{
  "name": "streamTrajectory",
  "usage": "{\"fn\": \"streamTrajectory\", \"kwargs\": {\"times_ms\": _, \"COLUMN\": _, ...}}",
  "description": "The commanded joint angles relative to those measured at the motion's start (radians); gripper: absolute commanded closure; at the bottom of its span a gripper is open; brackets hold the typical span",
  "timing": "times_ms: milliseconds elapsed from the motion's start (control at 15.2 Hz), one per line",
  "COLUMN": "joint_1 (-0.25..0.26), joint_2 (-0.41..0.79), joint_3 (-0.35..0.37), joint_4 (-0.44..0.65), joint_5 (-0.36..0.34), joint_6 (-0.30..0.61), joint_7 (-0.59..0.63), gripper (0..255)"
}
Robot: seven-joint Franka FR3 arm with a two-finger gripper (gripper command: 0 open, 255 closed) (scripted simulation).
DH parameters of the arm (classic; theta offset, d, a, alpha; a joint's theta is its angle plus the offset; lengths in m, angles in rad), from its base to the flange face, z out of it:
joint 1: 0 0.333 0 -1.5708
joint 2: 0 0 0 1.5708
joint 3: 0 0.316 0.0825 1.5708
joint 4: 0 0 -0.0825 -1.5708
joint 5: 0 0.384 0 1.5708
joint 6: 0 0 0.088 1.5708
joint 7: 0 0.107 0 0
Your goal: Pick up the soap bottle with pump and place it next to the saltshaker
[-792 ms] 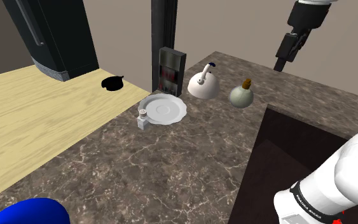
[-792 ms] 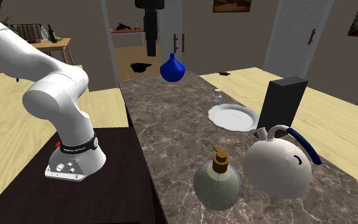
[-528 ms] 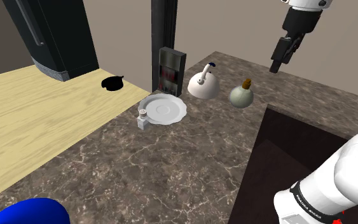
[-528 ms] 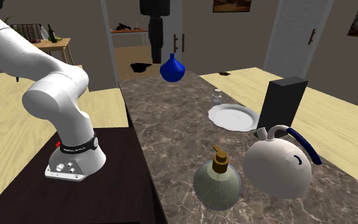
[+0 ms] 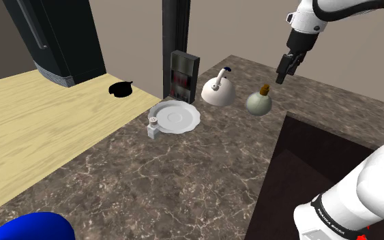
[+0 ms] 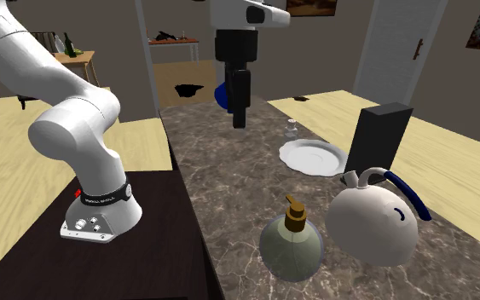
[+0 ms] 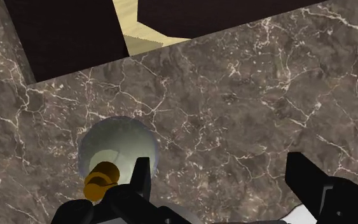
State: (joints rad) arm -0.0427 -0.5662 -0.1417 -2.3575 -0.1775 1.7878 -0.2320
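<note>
Above the dark marbled stone surface [image 5: 183, 177], my black pincer [image 5: 281, 73] hangs open with nothing between its fingers. In the wrist view the bottle sits off-centre, under one finger. My call is to shift sideways to centre it, then descend and close on the pump neck, since the body looks wide. The squat, round, pale grey-green soap bottle with ochre pump [image 5: 259, 102] stands upright just beside the white kettle [image 5: 217, 88], well apart from the small pale saltshaker [image 5: 153, 127].
</note>
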Motion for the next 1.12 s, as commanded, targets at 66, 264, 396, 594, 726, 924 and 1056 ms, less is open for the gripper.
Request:
{"fn": "streamTrajectory", "kwargs": {"times_ms": 66, "joint_1": -0.013, "joint_2": 0.084, "joint_3": -0.045, "joint_4": 0.005, "joint_5": -0.016, "joint_6": 0.096, "joint_7": -0.037, "gripper": 0}}
{"fn": "streamTrajectory", "kwargs": {"times_ms": 264, "joint_1": -0.023, "joint_2": 0.172, "joint_3": -0.085, "joint_4": 0.021, "joint_5": -0.021, "joint_6": 0.182, "joint_7": -0.071, "gripper": 0}}
{"fn": "streamTrajectory", "kwargs": {"times_ms": 396, "joint_1": -0.029, "joint_2": 0.235, "joint_3": -0.110, "joint_4": 0.039, "joint_5": -0.019, "joint_6": 0.237, "joint_7": -0.096, "gripper": 0}}
{"fn": "streamTrajectory", "kwargs": {"times_ms": 594, "joint_1": -0.036, "joint_2": 0.336, "joint_3": -0.147, "joint_4": 0.075, "joint_5": -0.005, "joint_6": 0.315, "joint_7": -0.137, "gripper": 0}}
{"fn": "streamTrajectory", "kwargs": {"times_ms": 726, "joint_1": -0.041, "joint_2": 0.406, "joint_3": -0.169, "joint_4": 0.106, "joint_5": 0.012, "joint_6": 0.362, "joint_7": -0.168, "gripper": 0}}
{"fn": "streamTrajectory", "kwargs": {"times_ms": 924, "joint_1": -0.046, "joint_2": 0.457, "joint_3": -0.181, "joint_4": 0.120, "joint_5": 0.027, "joint_6": 0.403, "joint_7": -0.189, "gripper": 0}}
{"fn": "streamTrajectory", "kwargs": {"times_ms": 1056, "joint_1": -0.047, "joint_2": 0.471, "joint_3": -0.184, "joint_4": 0.107, "joint_5": 0.030, "joint_6": 0.430, "joint_7": -0.191, "gripper": 0}}
